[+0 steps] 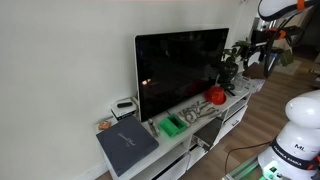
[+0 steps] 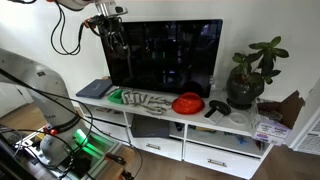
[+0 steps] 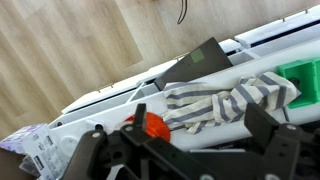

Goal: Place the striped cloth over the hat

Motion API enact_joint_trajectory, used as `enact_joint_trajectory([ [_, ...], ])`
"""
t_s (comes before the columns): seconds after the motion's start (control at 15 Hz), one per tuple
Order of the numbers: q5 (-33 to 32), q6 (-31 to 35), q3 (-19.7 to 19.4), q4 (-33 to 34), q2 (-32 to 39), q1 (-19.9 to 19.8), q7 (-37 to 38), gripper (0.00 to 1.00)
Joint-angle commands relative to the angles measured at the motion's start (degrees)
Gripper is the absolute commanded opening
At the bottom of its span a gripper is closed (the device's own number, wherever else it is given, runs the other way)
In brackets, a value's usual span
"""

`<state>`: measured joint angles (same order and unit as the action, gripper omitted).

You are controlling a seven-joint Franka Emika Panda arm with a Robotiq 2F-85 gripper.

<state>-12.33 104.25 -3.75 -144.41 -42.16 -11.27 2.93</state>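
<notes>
Exterior view, TV side-on: one striped cloth (image 1: 195,115) lay on the white table (image 1: 240,103), with one red hat (image 1: 216,96) just beyond its far end and one green box (image 1: 172,125) at its near end. One arm only; its tool (image 1: 262,48) hung high and out in front of the table, too small here to read the jaws.

Exterior view, TV face-on: tool (image 2: 110,28) was high before the screen's upper corner. The cloth (image 2: 145,100) was well below it and off toward the hat (image 2: 187,103). The cloth's long axis ran along the table front, pointing at the hat. Whether cloth and hat touched, I could not tell.

Wrist view: tool (image 3: 180,150) had its fingers spread wide, nothing between them. The cloth (image 3: 230,105) crossed the frame lengthwise, and the hat (image 3: 153,125) peeked out at one end, partly hidden by the tool body.

Judgement: a descent onto the cloth comes first; the grasp should cross its short width.
</notes>
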Motion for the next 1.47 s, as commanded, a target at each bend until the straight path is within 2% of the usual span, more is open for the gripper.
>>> enact_joint_trajectory([
  [0.0,6.3,1.3,0.7,-4.7,0.2,4.1,3.2,1.0],
  [0.07,9.8,0.4,0.4,-6.2,0.3,5.7,3.4,1.0],
  [0.2,11.9,3.6,2.4,-10.3,0.3,5.9,7.6,1.0],
  [0.47,14.8,12.5,3.7,-15.8,2.5,4.3,15.3,1.0],
  [0.53,14.1,14.4,4.1,-13.9,5.8,3.2,17.5,1.0],
  [0.93,13.5,27.0,6.5,-14.6,16.4,-1.2,31.4,1.0],
  [1.13,16.4,34.0,7.1,-14.6,24.1,1.0,35.9,1.0],
  [1.27,16.8,41.1,7.6,-14.6,29.2,2.9,35.6,1.0],
  [1.33,15.1,35.7,6.5,-14.6,24.5,2.0,34.5,1.0],
  [1.4,15.2,38.3,6.6,-14.6,26.9,2.7,34.9,1.0],
])
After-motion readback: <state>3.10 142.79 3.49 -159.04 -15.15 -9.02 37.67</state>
